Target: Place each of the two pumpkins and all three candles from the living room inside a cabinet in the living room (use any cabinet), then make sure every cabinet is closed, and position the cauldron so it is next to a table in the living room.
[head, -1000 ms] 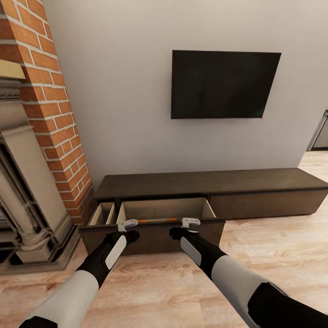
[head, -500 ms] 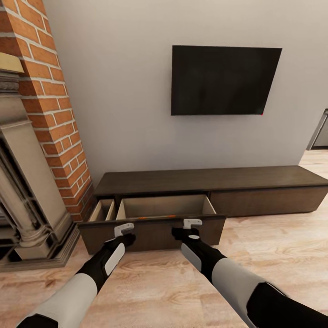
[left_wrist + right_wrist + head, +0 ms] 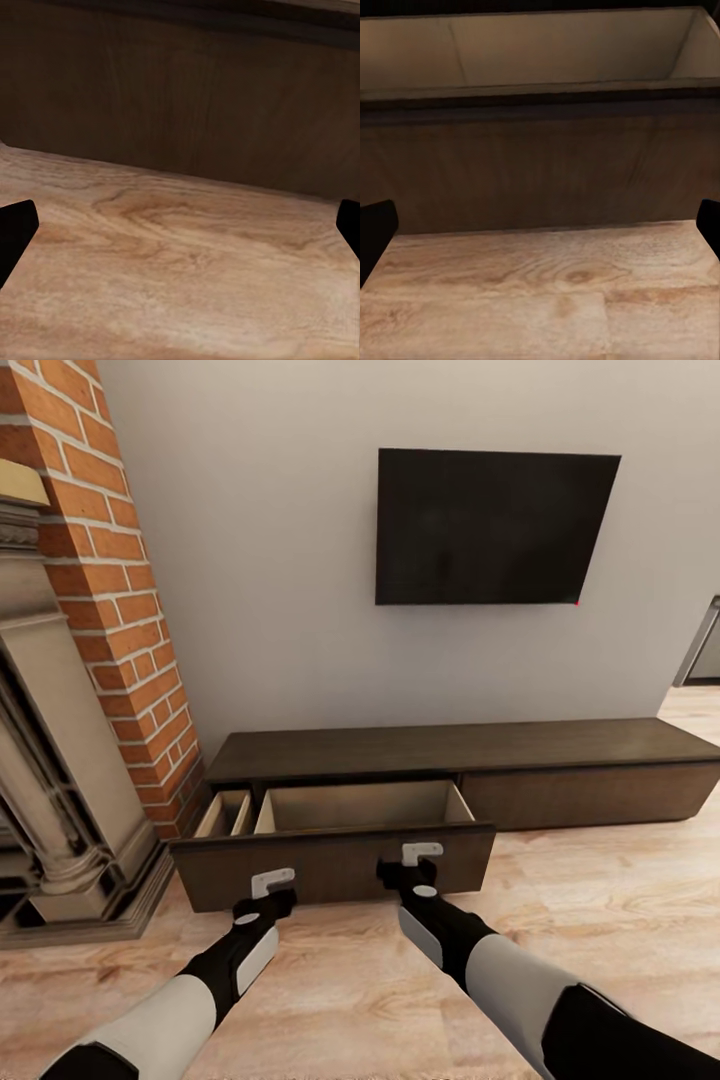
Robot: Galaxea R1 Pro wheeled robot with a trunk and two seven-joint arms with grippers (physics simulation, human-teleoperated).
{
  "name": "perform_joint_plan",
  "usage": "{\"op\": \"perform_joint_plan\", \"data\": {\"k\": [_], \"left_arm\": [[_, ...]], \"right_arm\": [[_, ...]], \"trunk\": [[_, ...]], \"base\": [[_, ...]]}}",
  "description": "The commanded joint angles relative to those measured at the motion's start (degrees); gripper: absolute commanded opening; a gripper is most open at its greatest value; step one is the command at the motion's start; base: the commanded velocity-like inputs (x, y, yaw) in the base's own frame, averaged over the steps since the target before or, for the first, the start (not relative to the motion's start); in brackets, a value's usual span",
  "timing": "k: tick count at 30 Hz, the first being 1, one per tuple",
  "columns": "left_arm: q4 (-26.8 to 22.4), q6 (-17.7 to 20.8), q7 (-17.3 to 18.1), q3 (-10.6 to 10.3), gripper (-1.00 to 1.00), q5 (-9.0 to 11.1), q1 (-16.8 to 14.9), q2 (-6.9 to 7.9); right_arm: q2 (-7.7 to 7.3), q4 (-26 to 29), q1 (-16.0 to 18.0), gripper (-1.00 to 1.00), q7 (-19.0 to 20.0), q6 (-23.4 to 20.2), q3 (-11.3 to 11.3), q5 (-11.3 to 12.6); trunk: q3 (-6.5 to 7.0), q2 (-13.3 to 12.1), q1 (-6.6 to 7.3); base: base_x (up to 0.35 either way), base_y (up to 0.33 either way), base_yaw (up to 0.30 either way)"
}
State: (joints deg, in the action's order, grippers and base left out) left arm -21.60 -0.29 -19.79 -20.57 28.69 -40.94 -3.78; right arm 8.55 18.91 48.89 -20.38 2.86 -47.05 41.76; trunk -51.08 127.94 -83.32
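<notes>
Two grippers, left [image 3: 272, 883], right [image 3: 421, 854], spread wide, facing cabinet's [image 3: 460, 750] pulled-out drawer [image 3: 335, 863]

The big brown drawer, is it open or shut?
Open. The drawer sticks out from the cabinet, showing its pale inside.

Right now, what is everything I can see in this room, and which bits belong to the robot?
Cabinet: one, dark brown, long and low against the wall.
Drawer: one pulled out, pale inside, at the cabinet's left end.
TV: one, black, on the wall above.
Brick column: one, red, left of the cabinet.
Fireplace surround: one, beige-grey, far left.
Floor: light wood.
Left gripper: open, before the drawer front.
Right gripper: open, before the drawer front.
</notes>
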Motion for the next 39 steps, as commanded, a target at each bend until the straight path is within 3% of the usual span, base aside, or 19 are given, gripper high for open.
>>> {"op": "perform_joint_plan", "data": {"k": [1,5,11,19,24,39], "left_arm": [[0.0,-0.1,-0.4,-0.6,1.00,0.4,0.0,0.12],[0.3,-0.2,-0.4,-0.8,1.00,0.4,0.0,0.38],[0.3,-0.2,-0.4,-1.0,1.00,0.4,0.0,0.47],[0.3,-1.6,-0.4,-1.0,1.00,0.3,0.0,0.50],[0.3,-1.9,-0.4,-1.1,1.00,0.3,0.0,0.53],[0.3,-3.8,-0.4,-1.4,1.00,0.3,0.0,0.61]], "right_arm": [[-0.02,0.0,0.0,1.00,-0.3,0.5,-0.5,0.6],[-0.03,-0.2,-0.5,1.00,-0.3,3.3,-0.6,0.1],[0.10,-4.3,-0.9,1.00,-0.3,9.3,-0.6,-3.0],[0.05,-5.4,-1.5,1.00,1.7,11.4,-0.6,-3.6],[0.13,-7.4,-1.8,1.00,2.9,15.2,-0.6,-3.6],[0.14,-8.4,-1.8,1.00,4.5,16.3,-0.6,-3.5]], "trunk": [[-0.24,0.4,-0.21],[-0.96,2.0,-1.09],[-2.03,4.5,-2.41],[-3.47,7.7,-4.17],[-4.37,9.7,-5.27],[-7.10,15.3,-8.38]], "base": [[0.000,0.000,0.000],[0.000,0.000,0.000],[0.000,0.000,0.000],[0.000,0.000,0.000],[0.000,0.000,0.000],[0.000,0.000,0.000]]}}
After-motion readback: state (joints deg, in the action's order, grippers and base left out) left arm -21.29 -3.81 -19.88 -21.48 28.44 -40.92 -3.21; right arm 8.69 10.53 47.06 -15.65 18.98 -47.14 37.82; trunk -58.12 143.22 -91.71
